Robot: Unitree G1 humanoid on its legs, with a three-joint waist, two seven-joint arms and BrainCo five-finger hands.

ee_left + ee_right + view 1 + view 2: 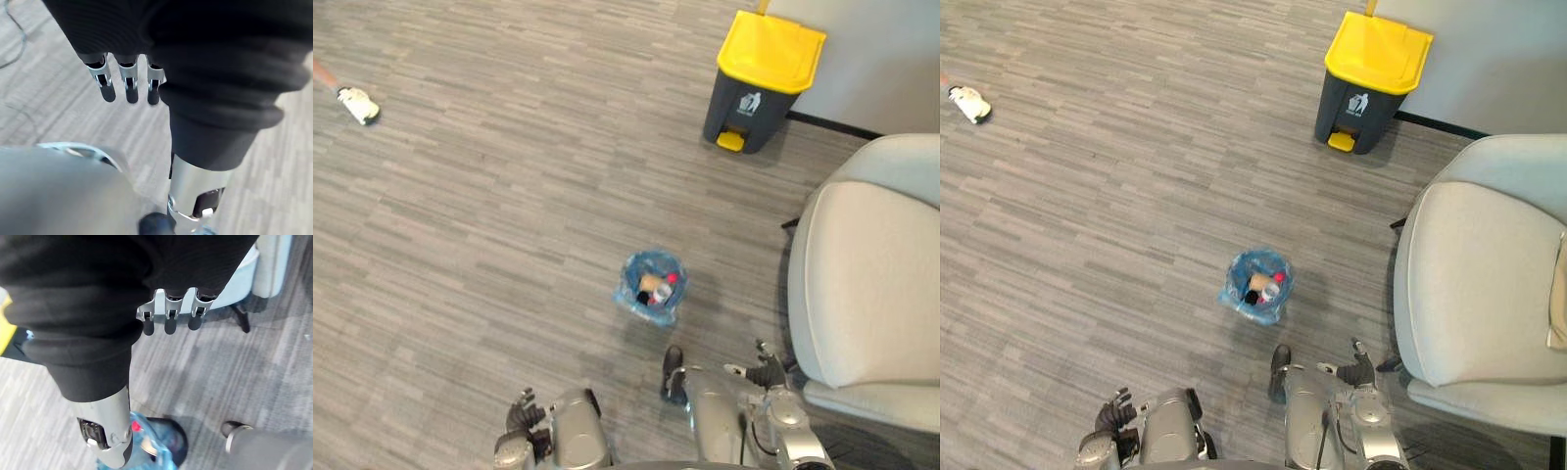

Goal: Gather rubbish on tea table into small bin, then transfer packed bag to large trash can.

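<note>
Left eye view: the small bin (649,309), lined with a blue bag (629,278), stands on the floor (489,245) just ahead of the robot. The rubbish (653,286) sits in its open mouth. The large trash can (744,113) is far off to the right, its yellow lid (771,49) down and a pedal (731,141) at its foot. The bag looks untied, so lifting it by one edge could tip cups and bottles out. The closed lid will also block the drop unless the pedal is pressed or the lid is raised.

Right eye view: the left robot hand (1114,411) and right robot hand (1361,364) hang low at the near edge, both apart from the bin. A pale armchair (1489,284) fills the right side. Its near corner crowds the right arm, and the chair narrows the route toward the can, so a wide swing there could clip it. A person's shoe (967,103) lies far left, well clear of the path.

Left wrist view: the left robot hand's fingers (128,81) hang loose and released over bare floor, holding nothing.

Right wrist view: the right robot hand's fingers (168,313) are likewise slack and empty. The bag shows just below this hand, with the armchair beyond. A careless step forward could knock the light bin over before either hand has it.
</note>
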